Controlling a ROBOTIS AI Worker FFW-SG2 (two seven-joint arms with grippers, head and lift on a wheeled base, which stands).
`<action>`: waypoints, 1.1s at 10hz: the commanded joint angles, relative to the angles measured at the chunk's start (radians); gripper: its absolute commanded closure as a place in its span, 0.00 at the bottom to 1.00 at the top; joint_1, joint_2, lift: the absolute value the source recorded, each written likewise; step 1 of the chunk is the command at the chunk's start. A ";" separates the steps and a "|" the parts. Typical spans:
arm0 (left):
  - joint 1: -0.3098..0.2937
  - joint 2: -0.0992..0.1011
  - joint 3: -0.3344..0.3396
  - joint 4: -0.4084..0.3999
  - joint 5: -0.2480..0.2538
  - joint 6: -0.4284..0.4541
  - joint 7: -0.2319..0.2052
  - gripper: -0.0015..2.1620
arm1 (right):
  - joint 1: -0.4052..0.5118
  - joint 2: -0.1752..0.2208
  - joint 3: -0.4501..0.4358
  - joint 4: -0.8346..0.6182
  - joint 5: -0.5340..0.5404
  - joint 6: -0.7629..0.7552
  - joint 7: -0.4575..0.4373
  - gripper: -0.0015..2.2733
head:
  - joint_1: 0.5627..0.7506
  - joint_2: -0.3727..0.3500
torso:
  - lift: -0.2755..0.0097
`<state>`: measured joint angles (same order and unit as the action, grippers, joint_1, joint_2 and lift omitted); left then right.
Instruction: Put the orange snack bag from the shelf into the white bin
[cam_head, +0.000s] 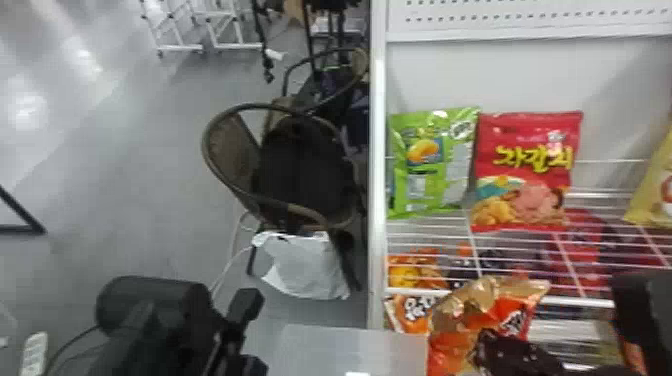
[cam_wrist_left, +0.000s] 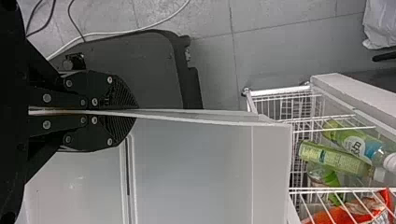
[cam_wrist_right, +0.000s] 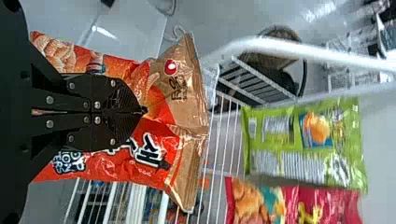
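In the right wrist view, my right gripper (cam_wrist_right: 142, 111) holds the orange snack bag (cam_wrist_right: 163, 112), its two fingers pressed together on a crease of the wrapper. The bag's gold end sticks out past their tips. In the head view the bag is in front of the wire shelf (cam_head: 580, 302), near the white bin (cam_wrist_left: 187, 172); I cannot tell whether any of it is over the opening. My left gripper (cam_wrist_left: 135, 112) is closed on the bin's thin wall at the rim.

I judge the bag light and puffy, its film glossy and a little slippery, its contents crisp and easily crushed. The present hold, on loose film near the middle, seems a good one: firm enough to stop it sliding, without squeezing the filled body. The flat gold end would be another gentle place to grip, though the bag might swing more from there. Its soft, wide sides could fold against the rim.
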<state>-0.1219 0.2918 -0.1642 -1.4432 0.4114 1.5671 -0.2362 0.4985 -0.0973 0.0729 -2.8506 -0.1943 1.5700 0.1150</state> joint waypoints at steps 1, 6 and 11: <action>-0.015 -0.008 -0.008 0.015 -0.002 0.004 0.000 0.99 | 0.000 -0.013 0.082 0.000 0.006 0.002 0.000 0.99 | 0.70 0.72 | 0.97; -0.047 -0.023 -0.024 0.053 -0.009 0.004 -0.002 0.99 | -0.023 -0.061 0.263 0.102 0.059 -0.046 -0.005 0.00 | 0.70 0.92 | 0.97; -0.039 -0.020 -0.029 0.044 -0.006 0.004 -0.006 0.99 | -0.008 -0.058 0.073 0.200 0.036 -0.429 -0.090 0.03 | 0.70 0.78 | 0.97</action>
<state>-0.1640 0.2713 -0.1933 -1.3961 0.4047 1.5670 -0.2411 0.4873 -0.1561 0.1779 -2.6742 -0.1467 1.2193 0.0298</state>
